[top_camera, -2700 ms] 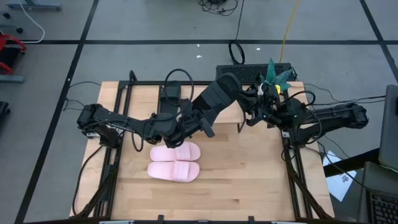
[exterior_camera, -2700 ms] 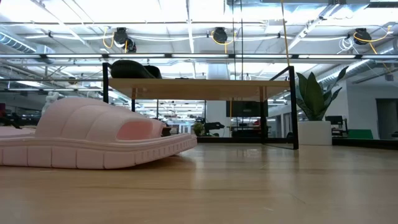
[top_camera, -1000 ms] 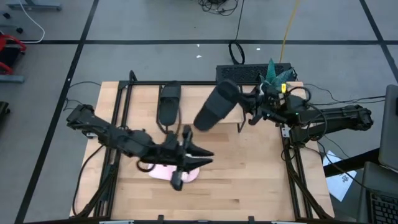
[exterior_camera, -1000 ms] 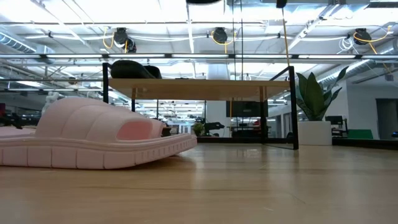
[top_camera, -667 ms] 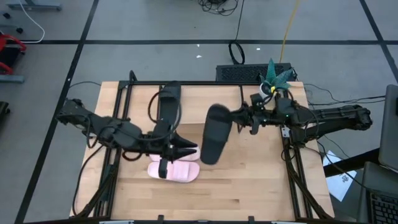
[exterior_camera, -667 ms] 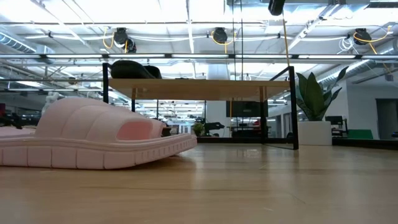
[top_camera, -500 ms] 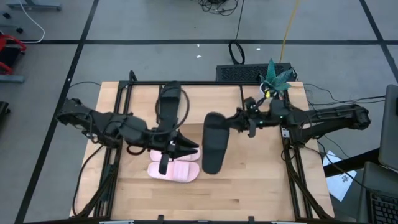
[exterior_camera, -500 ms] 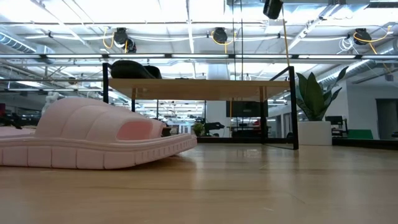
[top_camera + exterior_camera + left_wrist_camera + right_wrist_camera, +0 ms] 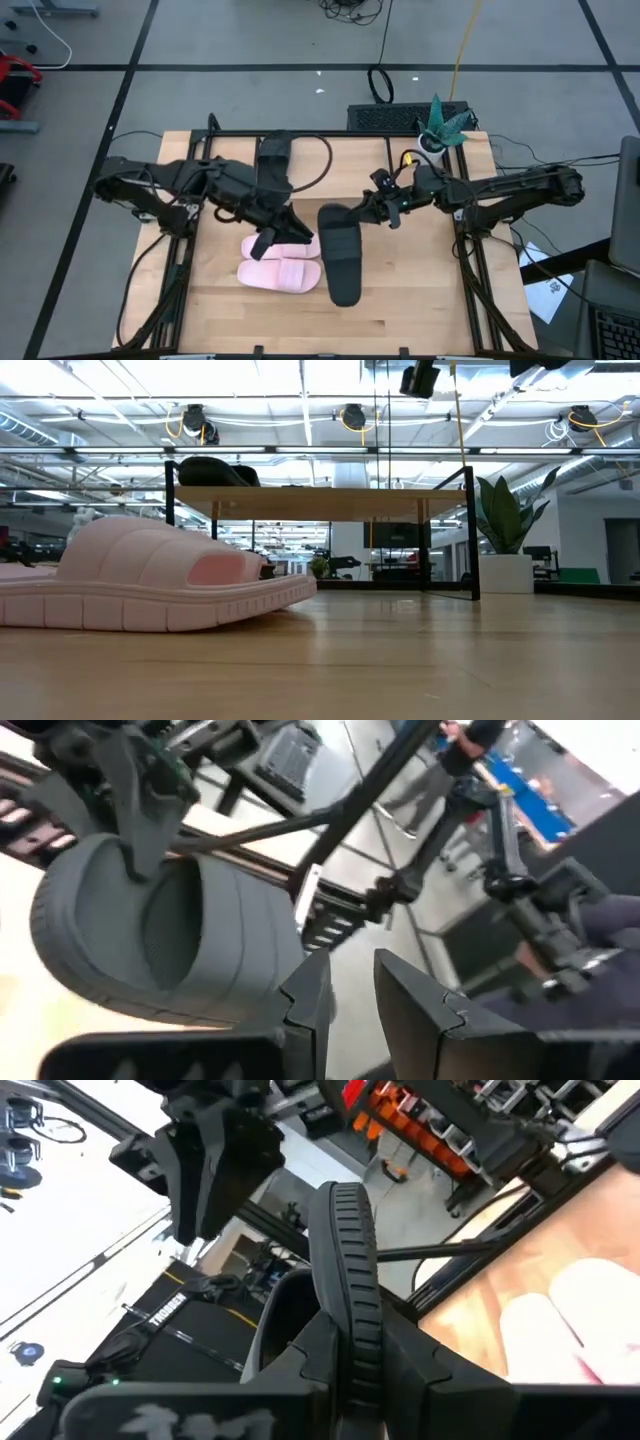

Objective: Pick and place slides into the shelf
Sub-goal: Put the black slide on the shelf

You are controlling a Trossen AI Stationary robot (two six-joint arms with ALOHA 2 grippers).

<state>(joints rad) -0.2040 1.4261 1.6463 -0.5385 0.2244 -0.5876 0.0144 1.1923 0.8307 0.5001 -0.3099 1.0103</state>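
Holding a matte black, wide-strapped slide sandal in the right gripper, fingers pinched on the ridged sole rim at one end. Lifted clear over the middle of the light wooden counter, well short of the shelf. At the counter's far side, note the low shelf of pale board on thin black metal legs, with a second matte black slide already lying on its top. Not yet shelved: two pale pink foam slides, side by side on the counter, just beside the carried one. Above these, note the left gripper, fingers narrowly parted and holding nothing. For a clean placement, judging from here:

- Swing the held slide back toward the shelf, keeping clear of the other arm close alongside.
- Level the sole before lowering.
- Set down beside the black slide already there, not on it, leaving room for the pink pair.
- Release only once the sole rests flat.

Risk to watch: a thin rim grip at one end, so probably prone to pivoting or slipping if swung fast. Best to bring the left gripper in to take the strap end while the right still holds on.
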